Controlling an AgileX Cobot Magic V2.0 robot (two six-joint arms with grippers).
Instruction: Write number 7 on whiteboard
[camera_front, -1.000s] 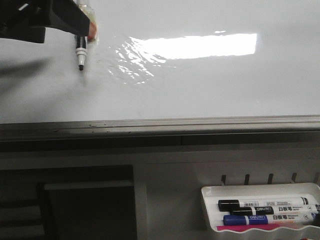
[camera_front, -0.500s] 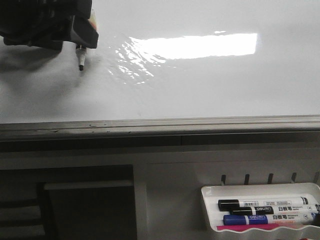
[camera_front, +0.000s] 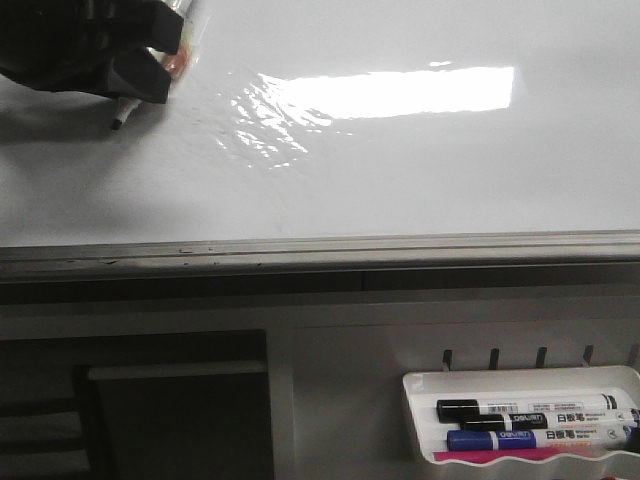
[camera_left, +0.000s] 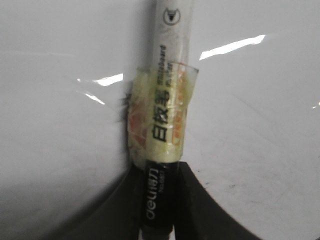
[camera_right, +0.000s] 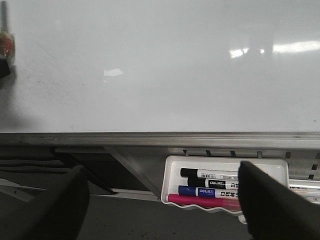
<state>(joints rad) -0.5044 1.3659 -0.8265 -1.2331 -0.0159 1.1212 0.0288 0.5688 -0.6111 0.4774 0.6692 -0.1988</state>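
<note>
The whiteboard (camera_front: 400, 180) fills the upper front view, glossy white with a grey metal lower edge and a bright rectangular reflection. No number 7 or other black mark shows on it. My left gripper (camera_front: 150, 70) is at the board's far left, shut on the taped black-and-white marker pen (camera_front: 120, 115). The pen is slanted, with its tip down-left at the board surface; I cannot tell if it touches. In the left wrist view the gripper (camera_left: 159, 177) clamps the pen's black end (camera_left: 156, 195). My right gripper (camera_right: 160, 210) is open and empty below the board's edge.
A small white wavy-rimmed tray (camera_front: 420, 385) hangs below the board at the right and holds black, blue and pink markers (camera_front: 530, 425). It also shows in the right wrist view (camera_right: 172, 165). A dark opening (camera_front: 170, 410) lies under the board's edge at the left.
My left gripper has moved left and slightly down along the board. The pen has tilted and its tip has shifted left. No new mark shows.
</note>
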